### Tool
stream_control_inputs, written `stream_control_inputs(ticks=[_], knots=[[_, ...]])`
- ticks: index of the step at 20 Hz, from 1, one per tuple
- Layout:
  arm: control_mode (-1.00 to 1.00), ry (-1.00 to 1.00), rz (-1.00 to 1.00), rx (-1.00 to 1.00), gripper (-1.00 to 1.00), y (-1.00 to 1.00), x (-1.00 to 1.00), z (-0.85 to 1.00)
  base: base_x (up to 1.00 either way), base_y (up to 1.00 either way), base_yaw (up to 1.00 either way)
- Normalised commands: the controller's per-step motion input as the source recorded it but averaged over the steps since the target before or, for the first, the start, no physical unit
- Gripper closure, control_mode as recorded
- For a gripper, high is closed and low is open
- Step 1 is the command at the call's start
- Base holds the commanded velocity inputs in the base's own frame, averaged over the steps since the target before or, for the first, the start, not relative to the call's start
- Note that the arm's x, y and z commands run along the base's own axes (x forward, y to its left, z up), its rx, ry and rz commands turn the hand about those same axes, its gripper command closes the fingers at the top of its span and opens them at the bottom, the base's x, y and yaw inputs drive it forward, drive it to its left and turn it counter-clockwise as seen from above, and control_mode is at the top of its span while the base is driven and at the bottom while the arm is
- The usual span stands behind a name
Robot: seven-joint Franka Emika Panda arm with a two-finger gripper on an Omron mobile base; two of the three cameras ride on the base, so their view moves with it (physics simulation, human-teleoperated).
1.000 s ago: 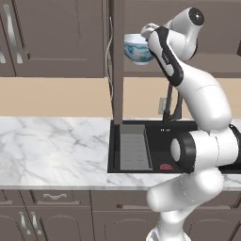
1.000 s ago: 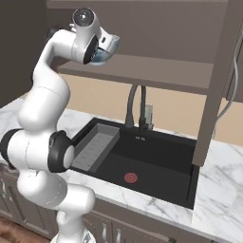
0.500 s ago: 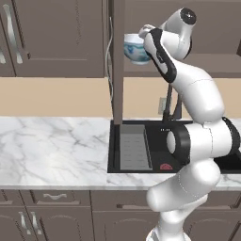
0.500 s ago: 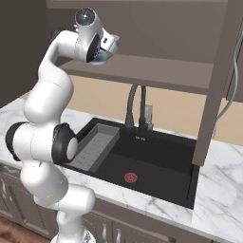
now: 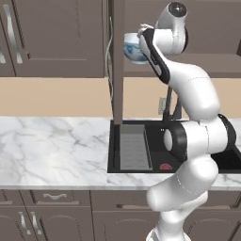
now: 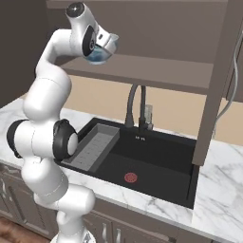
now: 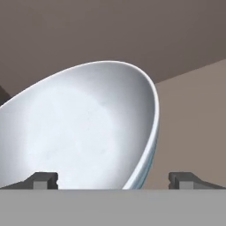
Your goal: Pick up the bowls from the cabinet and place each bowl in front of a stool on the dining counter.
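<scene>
Over the last second my arm has straightened slightly toward the cabinet [image 5: 155,28]. Bowl [image 7: 84,128] unmoved on the shelf, at the opening's edge. My pincer [image 7: 114,180] gapes wide, rim between the fingertips. Not yet gripped; closing seems next.

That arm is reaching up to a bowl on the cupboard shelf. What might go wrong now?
The pincer is open, with the bowl's rim between its tips and the bowl to one side; if it closes off-centre, the bowl may slip or be nudged along the shelf. The black sink is right below, so a dropped bowl would probably fall into it and could break.
</scene>
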Motion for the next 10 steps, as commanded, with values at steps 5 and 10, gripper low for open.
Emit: stream_control_inputs(ticks=[5, 10], knots=[[-1.00, -0.01, -0.07, 0.00, 1.00, 0.04, 0.00, -0.37, 0.00, 0.00, 0.00], [-1.00, -0.02, -0.02, 0.00, 1.00, 0.00, 0.00, -0.06, 0.00, 0.00, 0.00]])
